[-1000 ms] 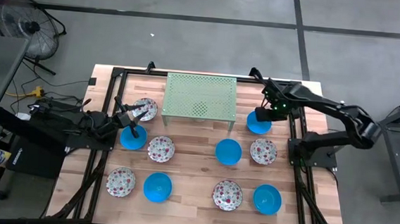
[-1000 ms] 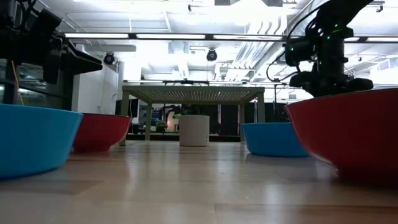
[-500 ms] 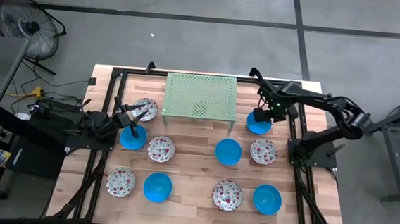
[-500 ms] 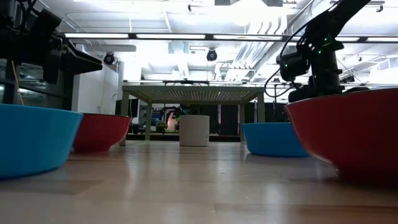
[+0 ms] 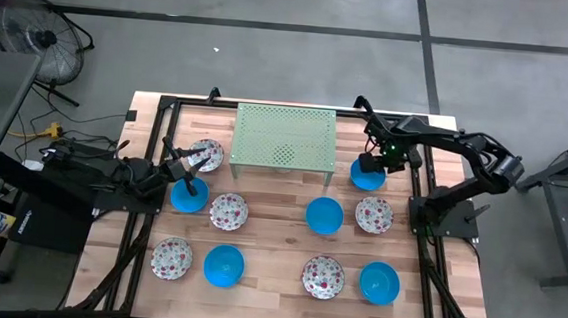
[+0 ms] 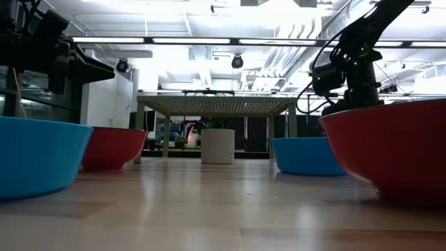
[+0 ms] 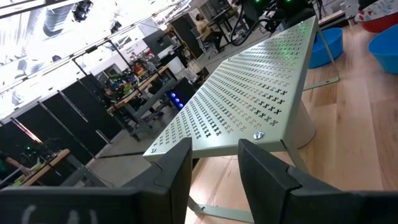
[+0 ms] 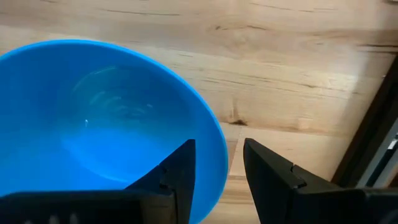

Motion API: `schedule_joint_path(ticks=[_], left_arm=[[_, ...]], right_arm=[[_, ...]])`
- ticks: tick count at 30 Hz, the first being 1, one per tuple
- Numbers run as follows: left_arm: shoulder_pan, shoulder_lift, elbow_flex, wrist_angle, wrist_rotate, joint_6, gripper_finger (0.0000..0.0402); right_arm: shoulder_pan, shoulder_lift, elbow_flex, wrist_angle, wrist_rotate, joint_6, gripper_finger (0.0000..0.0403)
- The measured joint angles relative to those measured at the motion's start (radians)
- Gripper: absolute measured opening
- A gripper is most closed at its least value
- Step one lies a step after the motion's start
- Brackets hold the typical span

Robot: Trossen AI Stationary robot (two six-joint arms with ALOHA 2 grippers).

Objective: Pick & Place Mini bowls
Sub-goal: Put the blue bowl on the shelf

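Right claw (image 8: 214, 171) over the far-right blue bowl (image 5: 367, 175) beside the rack (image 5: 285, 136), fingers apart astride its rim. Left claw (image 5: 188, 179) held high, pointing toward the rack, fingers apart, nothing between them. Other bowls scattered on worktop (image 5: 279, 229).

blue mini bowls (image 5: 324, 214) — 5 | floral mini bowls (image 5: 228, 211) — 5 | rack (image 5: 286, 135) — 1
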Motion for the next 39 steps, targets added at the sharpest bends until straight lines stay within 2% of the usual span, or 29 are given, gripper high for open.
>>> schedule_joint_path(ticks=[5, 12, 14, 20, 29, 39], left_arm=[[0.0, 0.0, 0.0, 0.0, 0.0, 0.0, 0.0127], [0.0, 0.0, 0.0, 0.0, 0.0, 0.0, 0.0127], [0.0, 0.0, 0.0, 0.0, 0.0, 0.0, 0.0127], [0.0, 0.0, 0.0, 0.0, 0.0, 0.0, 0.0127], [0.0, 0.0, 0.0, 0.0, 0.0, 0.0, 0.0127], [0.0, 0.0, 0.0, 0.0, 0.0, 0.0, 0.0127]], right_arm=[[0.0, 0.0, 0.0, 0.0, 0.0, 0.0, 0.0111], [0.0, 0.0, 0.0, 0.0, -0.009, -0.022, 0.0021], [0.0, -0.001, 0.0, 0.0, -0.013, -0.033, 0.0008], [0.0, -0.009, 0.0, 0.0, -0.014, -0.035, 0.0005], [-0.006, -0.086, 0.002, -0.015, -0.023, -0.026, 0.0001], [-0.006, -0.194, 0.002, -0.023, -0.109, 0.028, 0.0]])
